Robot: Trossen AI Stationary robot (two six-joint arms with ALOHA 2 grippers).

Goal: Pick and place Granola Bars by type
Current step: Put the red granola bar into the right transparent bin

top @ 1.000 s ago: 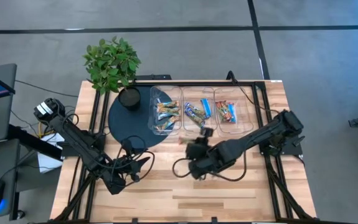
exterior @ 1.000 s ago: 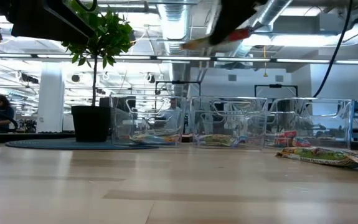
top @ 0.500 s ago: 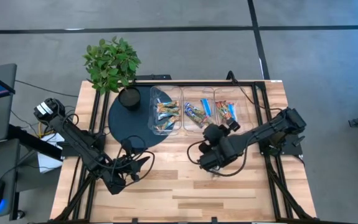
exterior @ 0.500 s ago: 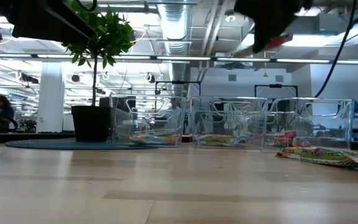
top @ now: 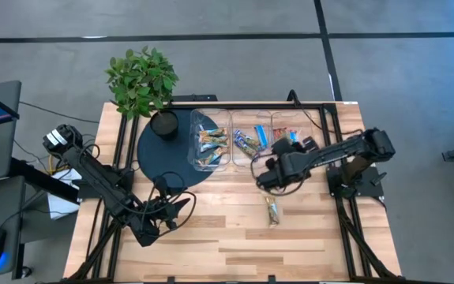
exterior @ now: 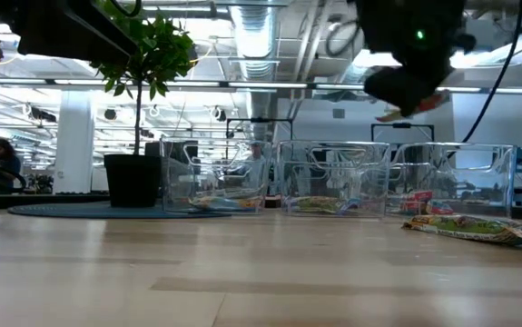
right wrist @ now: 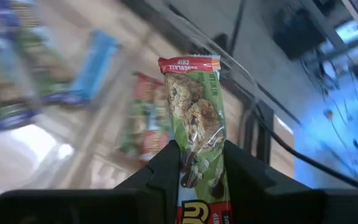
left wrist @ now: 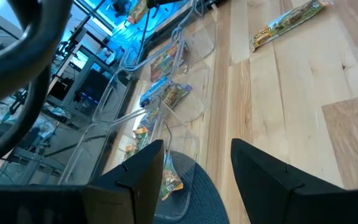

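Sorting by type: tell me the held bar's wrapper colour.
Green with red ends, bar in right hand; right wrist view.

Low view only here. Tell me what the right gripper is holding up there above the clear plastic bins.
Observer: The right gripper is shut on a green-wrapped chocolate-chip granola bar with a red end.
Operator: Say which bin it is over.
Observer: Roughly the right-hand clear bin, the one holding red-orange bars.
Operator: Report the left arm.
Observer: The left gripper waits open and empty near the table's front left.
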